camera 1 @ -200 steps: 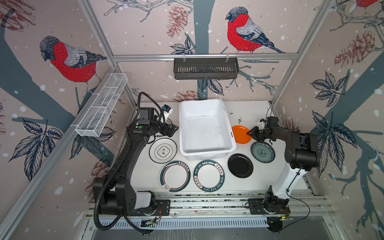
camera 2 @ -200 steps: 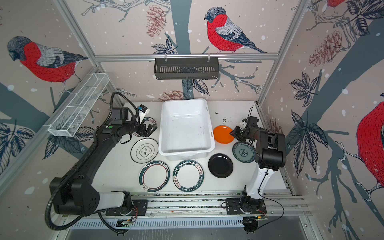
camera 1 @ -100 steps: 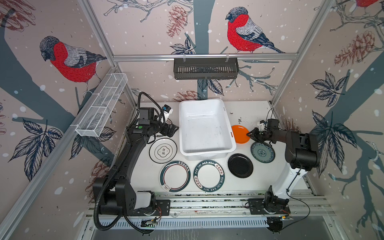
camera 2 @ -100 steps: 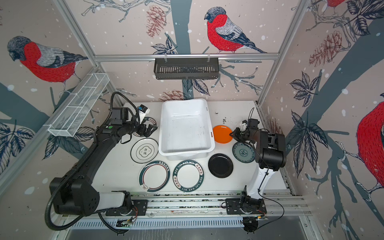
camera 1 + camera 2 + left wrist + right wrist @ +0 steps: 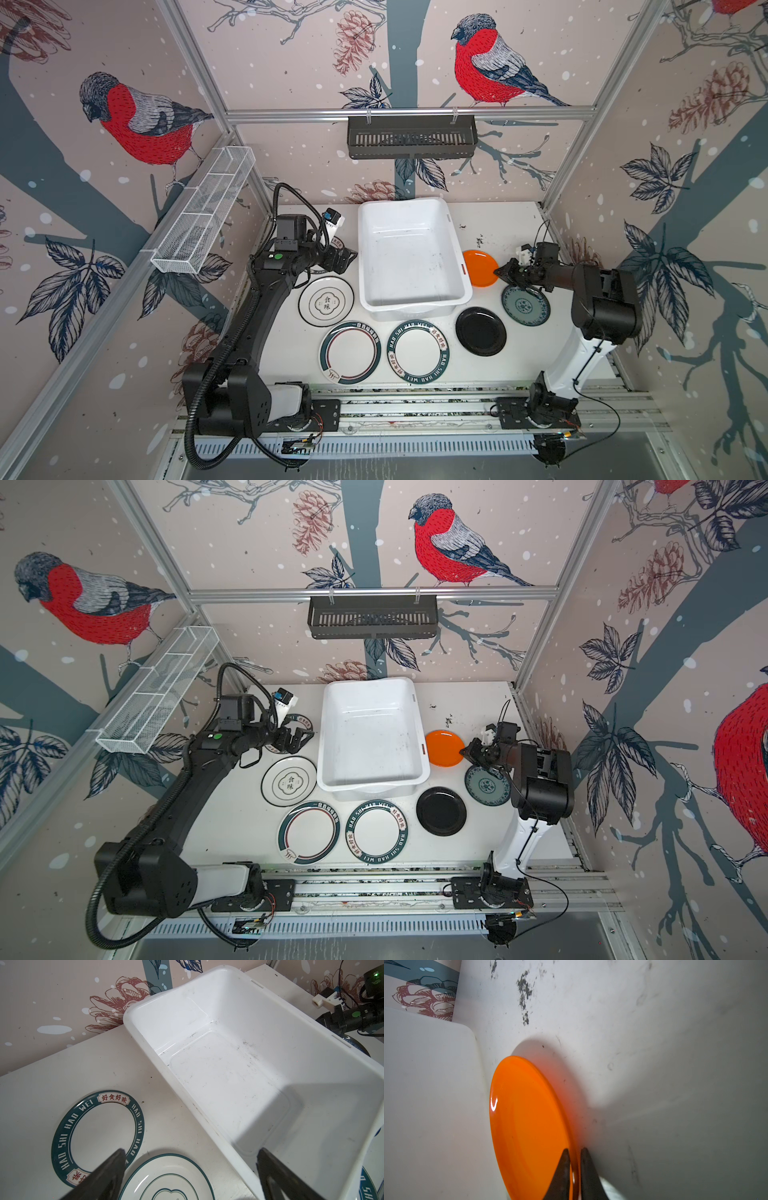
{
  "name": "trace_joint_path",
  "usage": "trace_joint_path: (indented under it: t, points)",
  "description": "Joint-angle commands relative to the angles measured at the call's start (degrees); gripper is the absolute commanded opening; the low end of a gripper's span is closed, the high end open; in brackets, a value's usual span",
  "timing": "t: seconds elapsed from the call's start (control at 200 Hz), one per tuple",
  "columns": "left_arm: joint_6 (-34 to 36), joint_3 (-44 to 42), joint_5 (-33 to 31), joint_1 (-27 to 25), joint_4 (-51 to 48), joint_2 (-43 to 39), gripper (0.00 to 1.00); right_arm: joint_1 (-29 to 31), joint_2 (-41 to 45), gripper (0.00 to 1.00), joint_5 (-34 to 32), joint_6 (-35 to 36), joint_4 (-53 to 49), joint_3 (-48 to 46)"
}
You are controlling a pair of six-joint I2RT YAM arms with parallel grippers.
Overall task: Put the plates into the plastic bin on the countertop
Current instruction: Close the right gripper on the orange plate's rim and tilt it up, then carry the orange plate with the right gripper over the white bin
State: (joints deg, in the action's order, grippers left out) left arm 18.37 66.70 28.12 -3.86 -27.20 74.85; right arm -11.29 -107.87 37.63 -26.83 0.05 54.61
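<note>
The orange plate (image 5: 529, 1126) lay on the desk (image 5: 511, 224), its near rim between the right jaws. Over the last second those jaws had narrowed from partly open to a pinch on that edge (a tip on either face, in the right wrist view). The grasp looked made, so the lift seemed next. Straight beyond the plate from those jaws stood the plastic bin (image 5: 411, 257), with no plate in it yet. The left jaws had stayed wide, holding nothing, above a green-lettered plate (image 5: 97, 1138), the bin just beside them.
</note>
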Motion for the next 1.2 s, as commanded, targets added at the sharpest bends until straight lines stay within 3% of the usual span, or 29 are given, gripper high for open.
trace_joint_path:
  t: [0.0,0.605,1.196]
  points:
    - [0.19,0.70,0.15,-0.01,0.45,-0.37,0.98,-0.14,0.69,0.13,1.14,-0.60,1.10,-0.36]
    - [-0.88,2.10,0.51,-0.16,0.41,0.04,0.98,-3.03,5.24,0.04,6.89,-7.98,12.57,-4.07]
    - [-0.88,2.92,0.72,-0.10,0.39,0.30,0.98,-3.26,16.75,0.03,1.24,-11.40,5.66,3.75]
